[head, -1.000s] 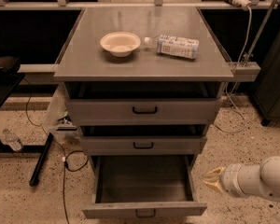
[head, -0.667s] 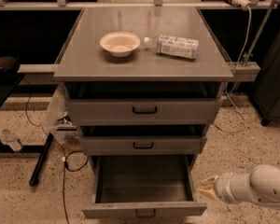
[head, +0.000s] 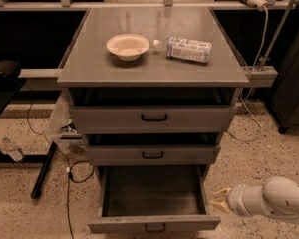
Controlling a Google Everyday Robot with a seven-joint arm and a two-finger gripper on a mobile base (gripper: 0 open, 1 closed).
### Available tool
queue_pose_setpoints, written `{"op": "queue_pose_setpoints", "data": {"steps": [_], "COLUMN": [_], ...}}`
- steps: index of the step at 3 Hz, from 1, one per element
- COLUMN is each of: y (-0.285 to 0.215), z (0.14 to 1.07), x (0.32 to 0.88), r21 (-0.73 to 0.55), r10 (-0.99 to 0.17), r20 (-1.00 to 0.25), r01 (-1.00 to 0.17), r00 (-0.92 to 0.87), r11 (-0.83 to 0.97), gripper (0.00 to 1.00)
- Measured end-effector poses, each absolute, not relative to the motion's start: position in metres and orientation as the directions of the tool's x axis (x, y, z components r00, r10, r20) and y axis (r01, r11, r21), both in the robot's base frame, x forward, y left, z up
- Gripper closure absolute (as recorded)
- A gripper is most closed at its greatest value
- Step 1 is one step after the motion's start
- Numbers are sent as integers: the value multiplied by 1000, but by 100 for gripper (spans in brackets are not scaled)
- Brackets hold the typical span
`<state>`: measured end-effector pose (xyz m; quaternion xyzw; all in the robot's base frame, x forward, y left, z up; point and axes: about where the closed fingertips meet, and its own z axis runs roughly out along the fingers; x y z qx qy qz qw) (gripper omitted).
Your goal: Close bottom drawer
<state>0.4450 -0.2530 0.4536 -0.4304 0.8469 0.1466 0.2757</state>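
You see a grey metal cabinet [head: 89, 68] with a flat, smooth top and three drawers. The bottom drawer [head: 153, 222] stands wide open at the foot of the cabinet, sticking out toward you. Its front is a thin grey strip with a small black curved handle [head: 155, 228]. Its tray is a deep grey box, and only its bare bottom shows. The middle drawer [head: 152, 155] and the top drawer [head: 153, 117] above it have black handles too.

Your gripper [head: 220, 201] is low on the right, just beside the open drawer's right wall, with its yellowish tip pointing at it. You cannot tell if it touches the wall, but it is clenched. The arm [head: 274, 202] behind it is round, smooth and white.

On the cabinet top sits a round, pale bowl [head: 128, 46]. Beside it a clear plastic bottle [head: 188, 49] lies on its side. Its label has writing, too small to read. The floor [head: 259, 158] is hard with little dark specks
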Motion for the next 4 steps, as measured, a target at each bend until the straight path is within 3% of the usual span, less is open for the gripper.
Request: {"op": "queue_pose_setpoints", "data": {"steps": [2,4], "y": [-261,-261], "z": [372,340], "x": [468,477], "r21": [67,30], "r10": [-554,-545], "r20": [-717,-757], "r01": [-832,-852], "r00": [-424,-361], "r11": [551,523], "gripper": [100,100]}}
